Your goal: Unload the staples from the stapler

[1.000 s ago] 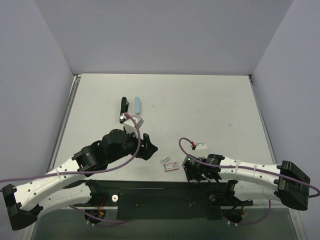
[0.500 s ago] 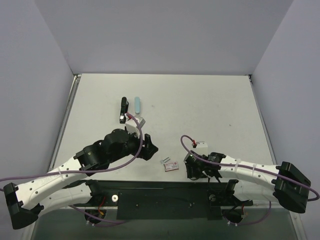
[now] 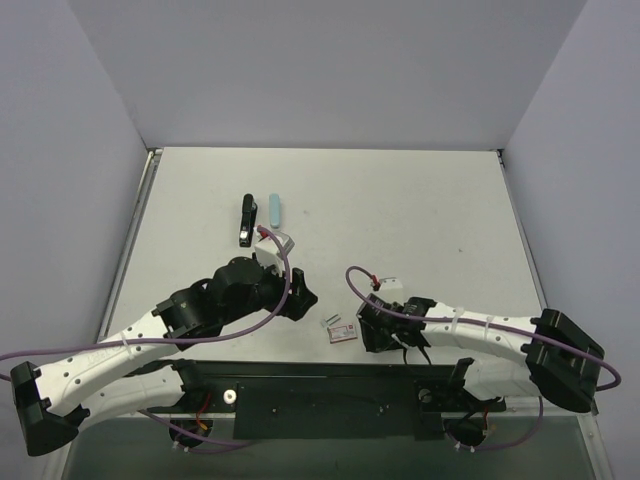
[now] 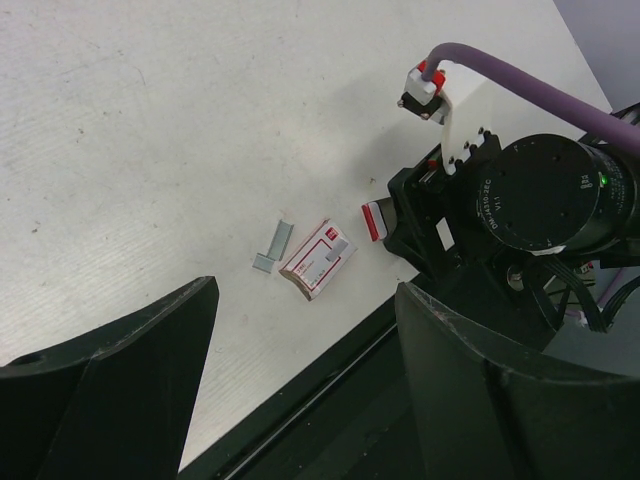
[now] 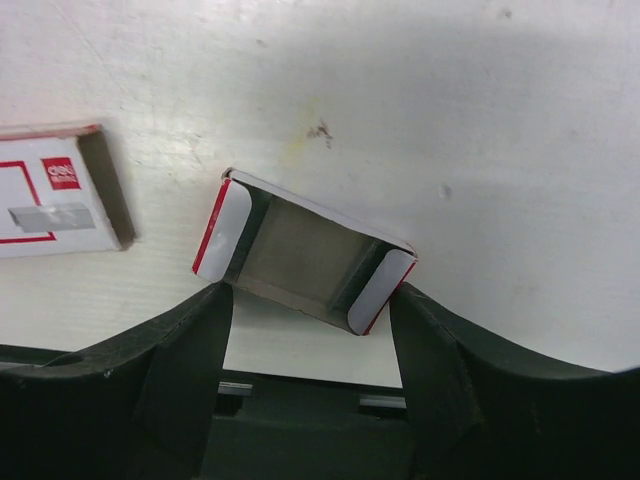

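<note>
The black stapler (image 3: 246,219) lies shut at the table's far left, away from both grippers. My left gripper (image 3: 300,299) is open and empty, and hovers left of a small red-and-white staple box (image 3: 343,331). In the left wrist view the gripper (image 4: 305,300) is above the box (image 4: 318,260) and a short loose staple strip (image 4: 278,243). My right gripper (image 3: 370,335) is part closed. In the right wrist view its fingertips (image 5: 212,305) hold the near corners of an open, empty cardboard tray (image 5: 305,250). The staple box (image 5: 55,205) lies left of the tray.
A pale blue oblong bar (image 3: 274,209) lies right beside the stapler. The black base rail (image 3: 330,385) runs along the near table edge, just behind both grippers. Grey walls enclose the table on three sides.
My right arm has slid left, carrying the tray toward the staple box. My left gripper has sunk slightly. The stapler has not moved.
</note>
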